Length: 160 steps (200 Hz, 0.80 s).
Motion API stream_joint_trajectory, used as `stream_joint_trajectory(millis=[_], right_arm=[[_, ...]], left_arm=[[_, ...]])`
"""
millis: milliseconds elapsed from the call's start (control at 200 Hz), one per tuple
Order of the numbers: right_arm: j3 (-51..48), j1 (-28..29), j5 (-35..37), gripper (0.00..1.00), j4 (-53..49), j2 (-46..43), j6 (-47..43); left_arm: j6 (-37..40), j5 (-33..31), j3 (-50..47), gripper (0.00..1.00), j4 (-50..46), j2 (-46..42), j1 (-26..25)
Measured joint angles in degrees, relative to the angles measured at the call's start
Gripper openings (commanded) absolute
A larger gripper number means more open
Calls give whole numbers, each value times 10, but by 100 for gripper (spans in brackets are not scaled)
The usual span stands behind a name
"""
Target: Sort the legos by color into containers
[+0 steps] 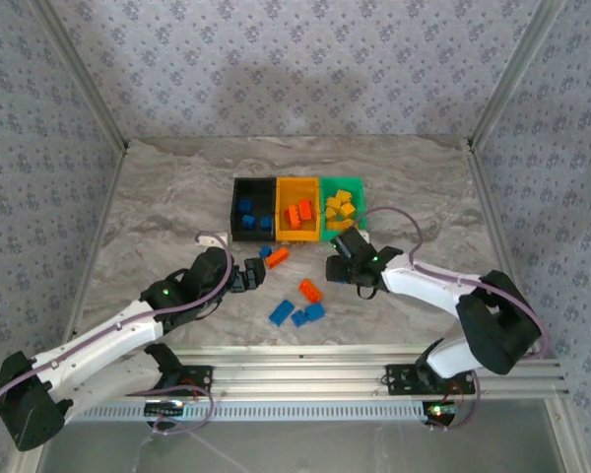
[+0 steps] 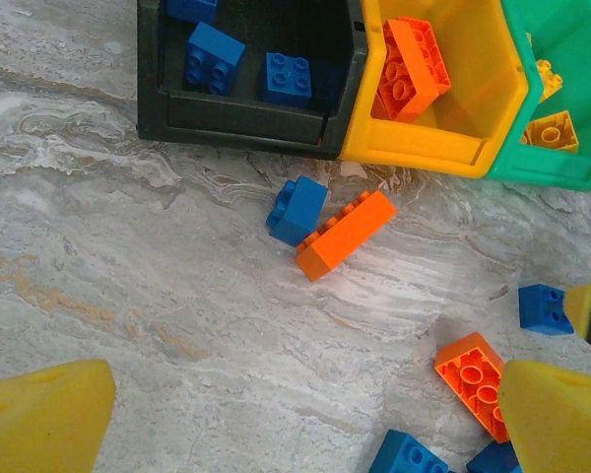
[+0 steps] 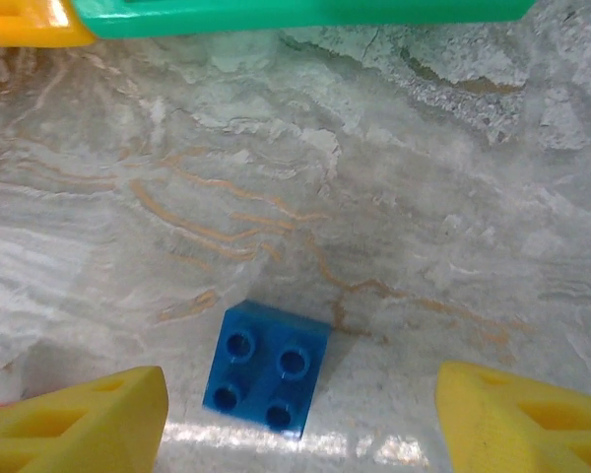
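The containers stand in a row at the back: black (image 1: 235, 212), yellow-orange (image 1: 297, 236) and green (image 1: 343, 179), holding blue, orange and yellow legos in turn. Loose legos lie in front: a blue brick (image 2: 297, 209) touching a long orange one (image 2: 346, 234), an orange brick (image 2: 476, 379) and a blue one (image 2: 409, 458). My left gripper (image 2: 295, 419) hangs open over bare table before them, its jaws wide apart. My right gripper (image 3: 300, 424) is open low over a square blue brick (image 3: 266, 368), which lies on the table nearer the left finger (image 3: 79, 424), untouched.
The green bin's front wall (image 3: 305, 15) runs just beyond the right gripper. Three more blue bricks (image 1: 281, 312) lie near the table's front edge. Metal frame rails (image 1: 98, 246) border the marble top at left and right. Open table spreads left of the bins.
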Motion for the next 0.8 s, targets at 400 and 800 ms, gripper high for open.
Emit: stream_joint_trajectory(millis=[400,800], right_arm=[[19,3,1,44,0,74,1],[94,51,-8,29,-4,75,-46]], left_arm=[[-3,-7,-3,100,-1,0,0],[-14,-36,-8,100,-50,-27,0]])
